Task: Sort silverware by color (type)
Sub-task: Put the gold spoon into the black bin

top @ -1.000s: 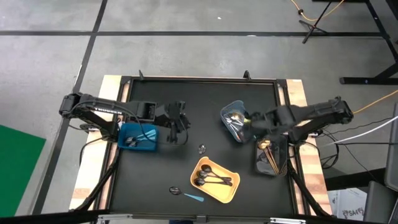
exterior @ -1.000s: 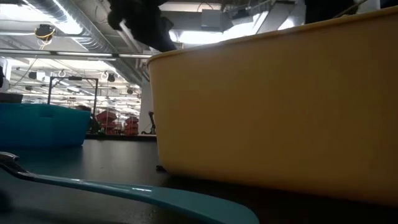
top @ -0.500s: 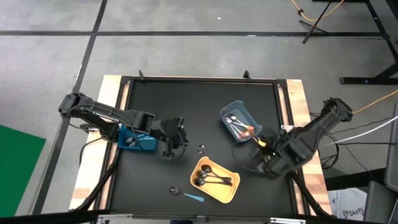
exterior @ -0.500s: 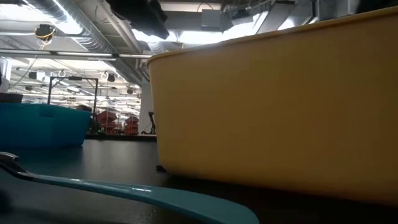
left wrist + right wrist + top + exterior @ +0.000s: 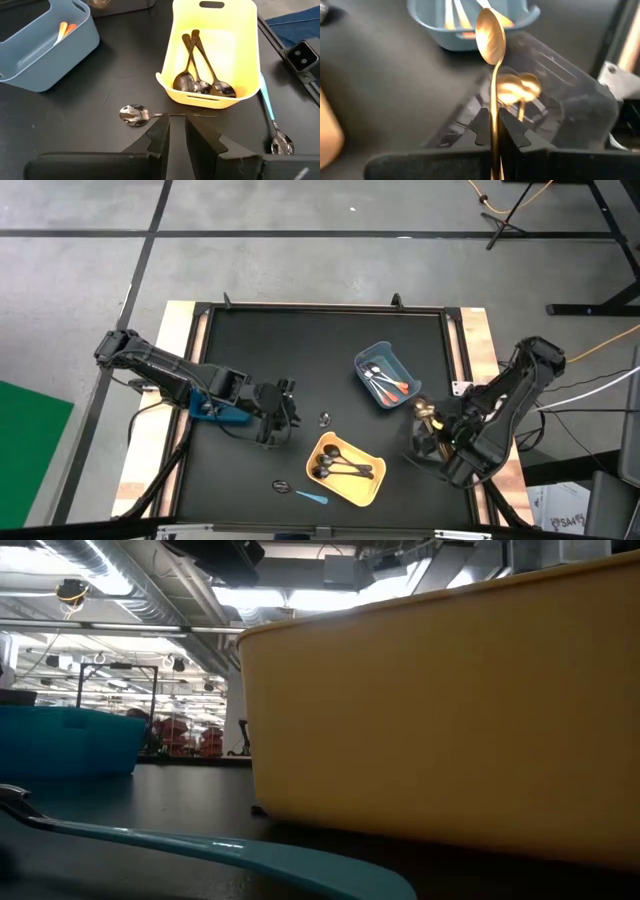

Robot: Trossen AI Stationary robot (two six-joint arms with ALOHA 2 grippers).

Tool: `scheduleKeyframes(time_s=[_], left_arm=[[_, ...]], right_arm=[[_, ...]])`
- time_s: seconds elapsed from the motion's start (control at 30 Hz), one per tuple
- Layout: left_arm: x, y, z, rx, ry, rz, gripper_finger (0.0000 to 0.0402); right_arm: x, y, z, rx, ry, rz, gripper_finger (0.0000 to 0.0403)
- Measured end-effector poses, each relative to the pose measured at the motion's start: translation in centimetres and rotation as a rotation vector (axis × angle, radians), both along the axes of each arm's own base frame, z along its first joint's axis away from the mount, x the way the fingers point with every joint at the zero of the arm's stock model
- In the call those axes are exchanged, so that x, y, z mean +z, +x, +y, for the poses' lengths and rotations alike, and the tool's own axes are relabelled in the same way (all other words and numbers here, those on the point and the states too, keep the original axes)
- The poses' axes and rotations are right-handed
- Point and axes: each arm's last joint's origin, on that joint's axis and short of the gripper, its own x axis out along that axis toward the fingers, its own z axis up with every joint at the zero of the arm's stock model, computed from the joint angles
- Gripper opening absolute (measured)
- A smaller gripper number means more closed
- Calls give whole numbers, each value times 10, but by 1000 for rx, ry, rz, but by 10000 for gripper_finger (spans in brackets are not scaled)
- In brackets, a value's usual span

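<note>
Right wrist view has the right pincer [image 5: 494, 131] clamped on a gold spoon [image 5: 491, 37], bowl up, over the clear bin [image 5: 560, 95] holding its mates, probably to drop it in. Left pincer [image 5: 177, 131], fingers narrowly apart and empty, hovers above a loose spoon [image 5: 134, 114] on the table [image 5: 75, 115], likely next.

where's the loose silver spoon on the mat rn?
High view: the silver spoon lies on the black mat mid-table, between the left gripper and the yellow bin.
</note>
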Motion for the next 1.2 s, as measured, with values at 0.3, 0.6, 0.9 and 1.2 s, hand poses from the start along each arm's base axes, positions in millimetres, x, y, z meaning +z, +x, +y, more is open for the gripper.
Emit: scheduleKeyframes(time_s=[0.3, 0.6, 0.9, 1.2], left_arm=[[0, 0, 0, 7, 4, -2, 54], [0, 0, 0, 7, 4, -2, 54], [0, 0, 0, 7, 4, -3, 54], [1, 1, 0, 6, 2, -11, 54]], right_arm=[[-28, -17, -1, -62, 24, 81, 0], [-49, -18, -3, -65, 54, 70, 1], [-76, -20, -6, -62, 109, 39, 2], [-81, -21, -6, -62, 122, 31, 3]])
